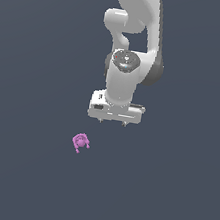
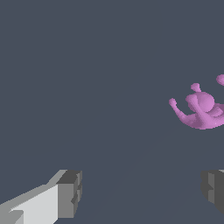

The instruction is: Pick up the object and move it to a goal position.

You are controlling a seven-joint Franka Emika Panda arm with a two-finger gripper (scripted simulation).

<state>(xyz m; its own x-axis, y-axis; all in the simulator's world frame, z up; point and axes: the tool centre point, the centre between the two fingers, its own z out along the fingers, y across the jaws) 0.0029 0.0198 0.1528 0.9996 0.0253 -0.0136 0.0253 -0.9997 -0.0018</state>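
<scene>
The object (image 1: 81, 142) is a small pink-purple lumpy thing with short stubby protrusions, lying on the dark grey floor. My white gripper (image 1: 112, 122) hangs above the floor, to the exterior view's right of the object and apart from it. Its two fingertips stand wide apart with nothing between them, so it is open and empty. In the wrist view the object (image 2: 200, 108) sits off to one side, partly cut by the picture's edge, outside the gap between the grey fingertips (image 2: 70, 192).
The white arm (image 1: 133, 45) rises behind the gripper toward the top of the exterior view. A plain dark grey floor (image 1: 19, 178) lies all around.
</scene>
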